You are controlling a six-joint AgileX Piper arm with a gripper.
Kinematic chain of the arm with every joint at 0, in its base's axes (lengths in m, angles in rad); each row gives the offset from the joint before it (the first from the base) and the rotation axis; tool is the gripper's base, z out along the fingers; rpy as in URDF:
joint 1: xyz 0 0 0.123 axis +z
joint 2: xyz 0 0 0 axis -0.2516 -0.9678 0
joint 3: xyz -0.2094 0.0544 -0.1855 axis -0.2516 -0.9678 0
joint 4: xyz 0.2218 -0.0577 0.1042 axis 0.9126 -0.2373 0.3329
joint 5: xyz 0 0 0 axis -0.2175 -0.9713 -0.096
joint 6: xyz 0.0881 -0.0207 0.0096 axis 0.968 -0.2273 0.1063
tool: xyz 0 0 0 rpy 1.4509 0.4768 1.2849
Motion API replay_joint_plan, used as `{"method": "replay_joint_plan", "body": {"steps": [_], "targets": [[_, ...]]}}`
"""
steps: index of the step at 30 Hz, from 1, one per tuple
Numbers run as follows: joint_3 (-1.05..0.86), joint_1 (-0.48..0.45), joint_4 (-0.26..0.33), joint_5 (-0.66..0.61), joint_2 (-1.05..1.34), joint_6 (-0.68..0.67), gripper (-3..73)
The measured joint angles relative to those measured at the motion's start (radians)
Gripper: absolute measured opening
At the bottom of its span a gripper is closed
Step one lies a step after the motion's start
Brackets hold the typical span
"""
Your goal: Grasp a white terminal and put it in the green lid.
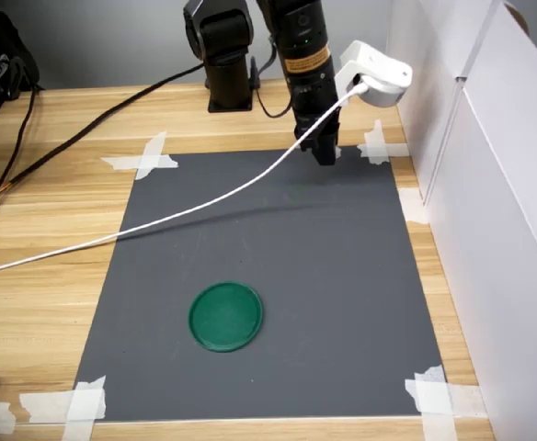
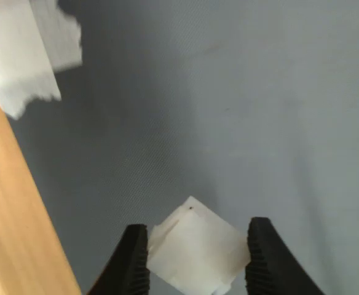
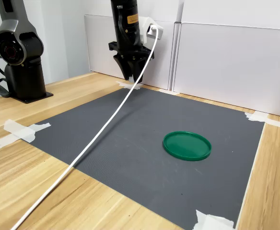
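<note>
- Gripper (image 2: 195, 261): pointed down near one far corner of the grey mat (image 1: 342, 276); jaws parted about one block-width, the white terminal (image 2: 195, 253) between the black fingers (image 2: 133, 258), with both fingers touching its sides.
- White terminal: on the mat by that taped corner, close to the wooden desk (image 1: 57, 276) edge; clearly visible only in the wrist view, mostly hidden by the gripper in both exterior views.
- Green lid (image 1: 225, 316): flat on the mat, well apart from the gripper, nearer the opposite edge; bare mat all around it.
- White cable (image 3: 97, 139): trailed from the arm across the mat and off the desk; exterior views only.
- White panels (image 3: 226, 62): stood just beyond the mat near the gripper.
- Tape strips (image 1: 144, 158): on the mat corners.
</note>
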Motion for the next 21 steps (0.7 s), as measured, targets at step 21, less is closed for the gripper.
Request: {"method": "replay_joint_plan", "body": {"steps": [21], "targets": [[0.209, -0.438, -0.018, 0.096, -0.025, -0.010, 37.1]]}}
